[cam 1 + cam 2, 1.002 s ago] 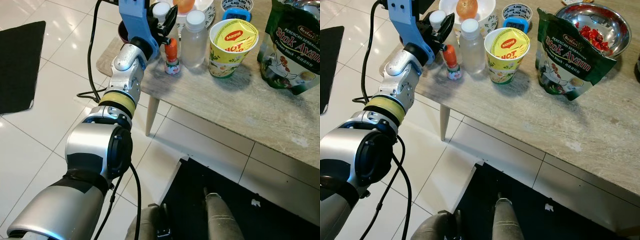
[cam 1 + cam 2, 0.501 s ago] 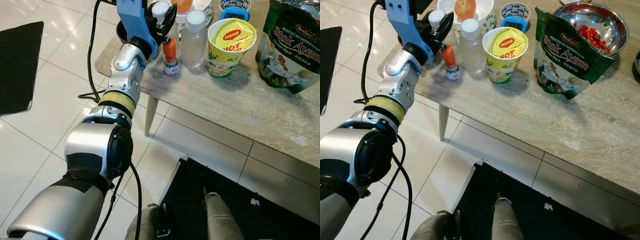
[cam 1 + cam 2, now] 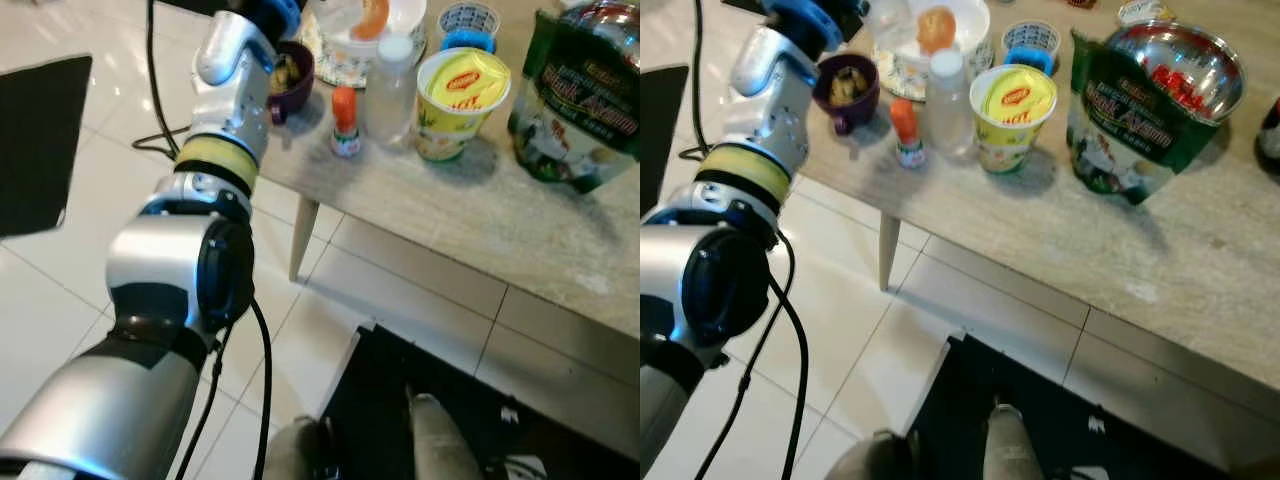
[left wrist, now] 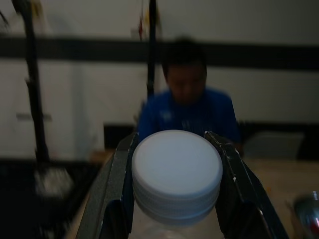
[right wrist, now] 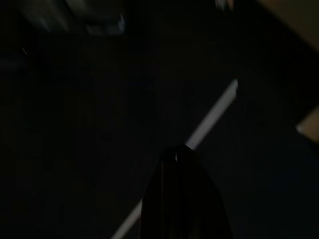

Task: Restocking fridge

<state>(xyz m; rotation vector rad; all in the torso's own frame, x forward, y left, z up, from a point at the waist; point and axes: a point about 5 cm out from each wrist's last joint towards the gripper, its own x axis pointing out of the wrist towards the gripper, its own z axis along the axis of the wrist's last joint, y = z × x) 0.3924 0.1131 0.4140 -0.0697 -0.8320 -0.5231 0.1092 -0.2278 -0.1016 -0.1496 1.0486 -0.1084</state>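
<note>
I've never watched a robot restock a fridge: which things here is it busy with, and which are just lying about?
In the job:
left hand
white-capped bottle, clamped between its fingers

Lying about:
clear bottle
noodle cup
green stock pouch
small orange-capped bottle
purple mug

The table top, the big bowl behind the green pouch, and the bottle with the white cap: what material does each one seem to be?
Table top: pale streaked grain, probably wood or laminate, matte. Big bowl: shiny, mirror-like, likely steel. Bottle: cloudy and translucent, likely plastic; its white cap also looks plastic. The green pouch looks like glossy printed film.
</note>
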